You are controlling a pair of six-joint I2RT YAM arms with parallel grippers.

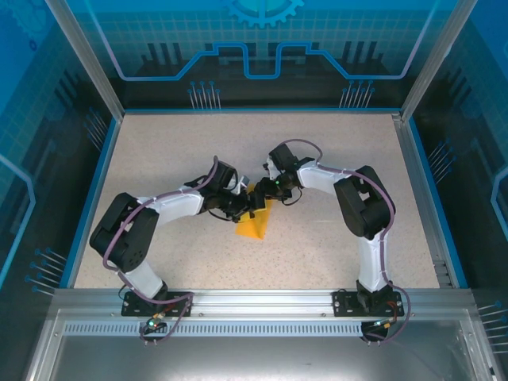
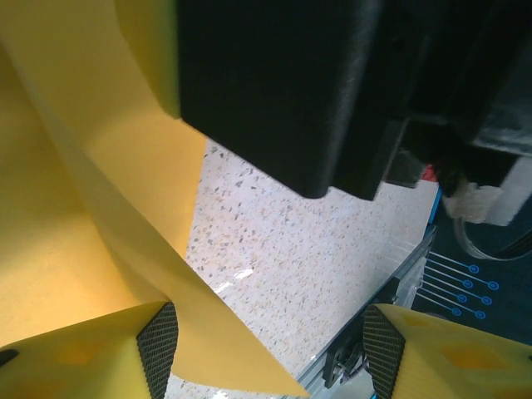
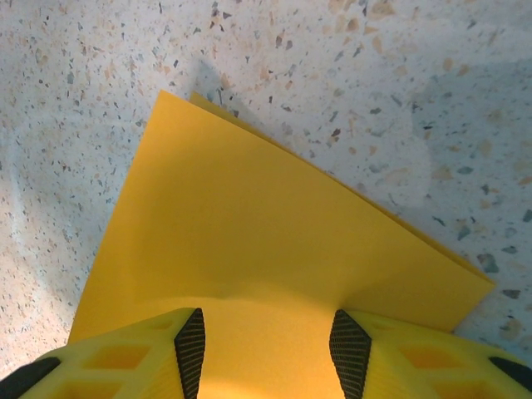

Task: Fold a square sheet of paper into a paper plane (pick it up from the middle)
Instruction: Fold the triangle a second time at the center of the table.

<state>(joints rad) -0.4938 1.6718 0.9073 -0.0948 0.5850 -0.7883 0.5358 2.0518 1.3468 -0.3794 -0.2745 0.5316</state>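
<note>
Arms meet over the middle of the speckled bench (image 1: 333, 151) in the top view. The left pincer (image 1: 244, 209) and the right pincer (image 1: 265, 196) stand close together above the orange-yellow sheet of paper (image 1: 255, 225). The sheet lies just in front of them, its near point aimed at the arm bases.

From the left wrist, the left pincer (image 2: 270, 353) is released, its jaws wide apart with paper and bench (image 2: 283, 258) between them. The sheet of paper (image 2: 75, 241) rises on the left, and a slanting flap of it runs down past the left finger's pad (image 2: 158, 345) into the gap. The black body of the other arm (image 2: 307, 83) hangs just above.

From the right wrist, the sheet of paper (image 3: 266, 224) lies folded on the bench (image 3: 349, 58), two layers showing along its far edges. It spans the gap of the right pincer (image 3: 270, 353), whose jaws are parted. Whether they are grasping the paper I cannot tell.
</note>
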